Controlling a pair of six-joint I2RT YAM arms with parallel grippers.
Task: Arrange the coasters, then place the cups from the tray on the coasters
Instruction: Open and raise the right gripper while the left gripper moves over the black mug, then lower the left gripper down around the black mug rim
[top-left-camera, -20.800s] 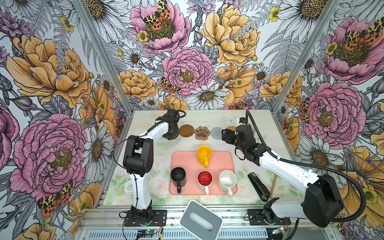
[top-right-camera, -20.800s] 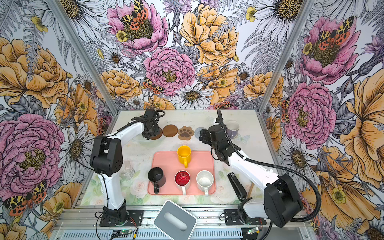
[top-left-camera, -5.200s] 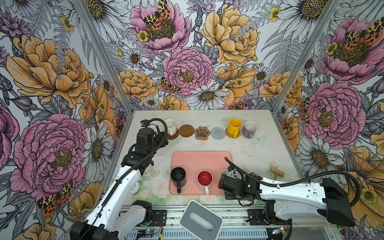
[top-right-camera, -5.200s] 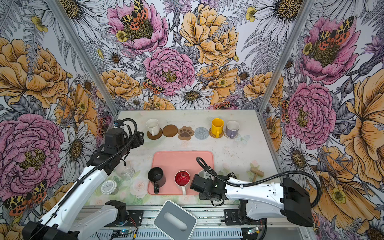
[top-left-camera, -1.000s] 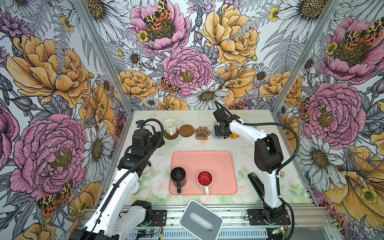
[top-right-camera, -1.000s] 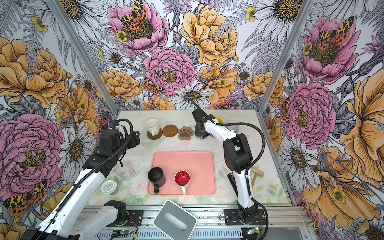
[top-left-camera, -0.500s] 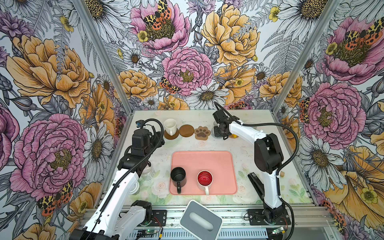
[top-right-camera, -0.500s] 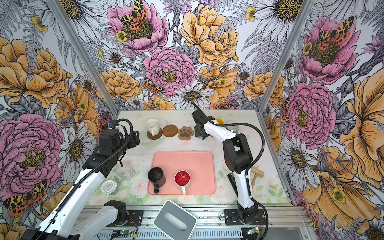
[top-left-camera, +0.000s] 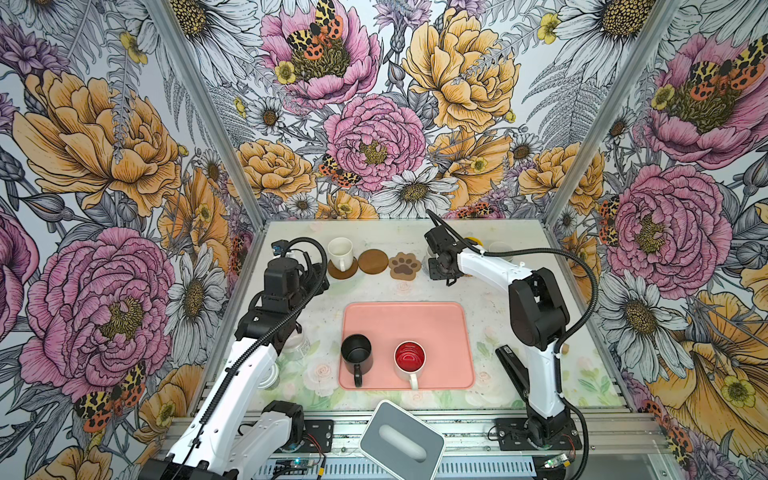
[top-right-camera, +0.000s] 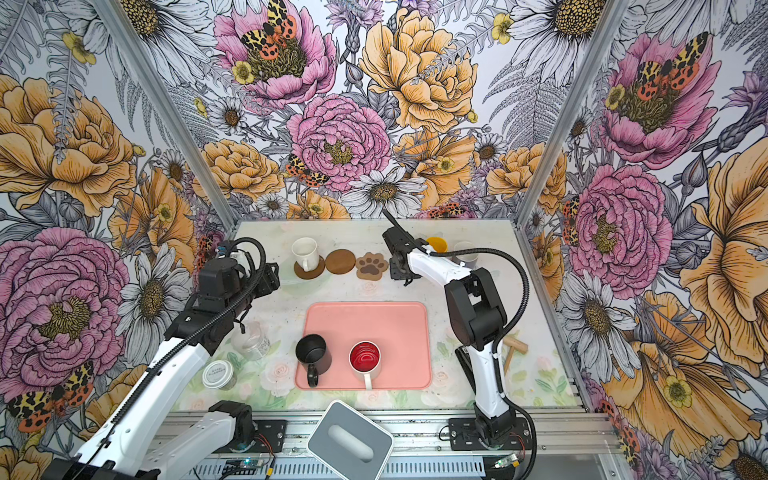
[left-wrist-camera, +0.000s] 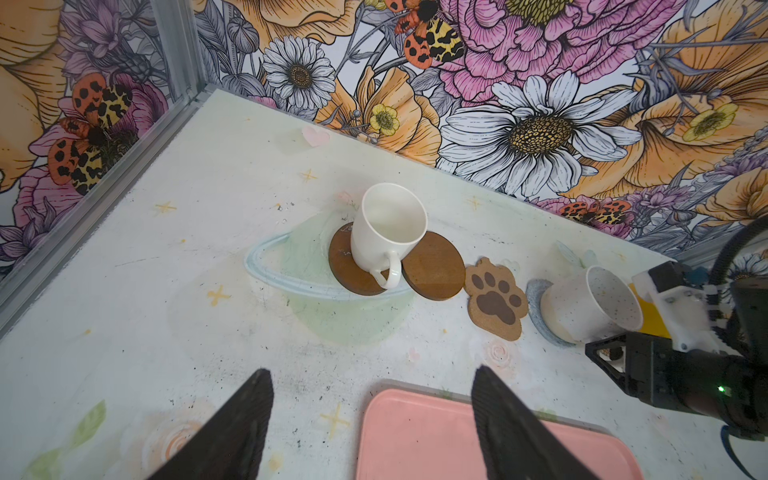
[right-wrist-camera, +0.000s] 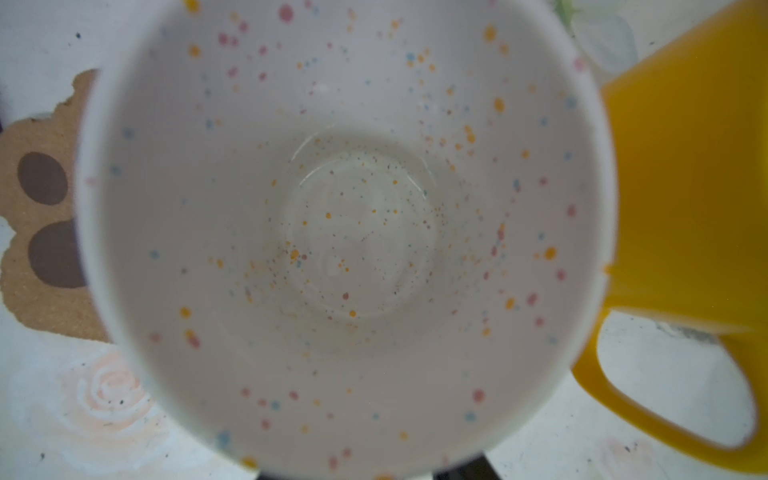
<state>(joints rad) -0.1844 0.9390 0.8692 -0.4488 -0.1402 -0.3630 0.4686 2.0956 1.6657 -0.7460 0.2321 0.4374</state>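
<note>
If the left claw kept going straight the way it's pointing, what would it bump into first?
Probably the cream cup on its brown coaster, which sits straight ahead of the open left gripper. Depth is hard to judge, so the bare table before it could come first.

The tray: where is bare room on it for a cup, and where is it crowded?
The tray is bare across its far half and in its near right corner. Along the near rim it is crowded: the black mug at left, the red-lined mug at the middle.
</note>
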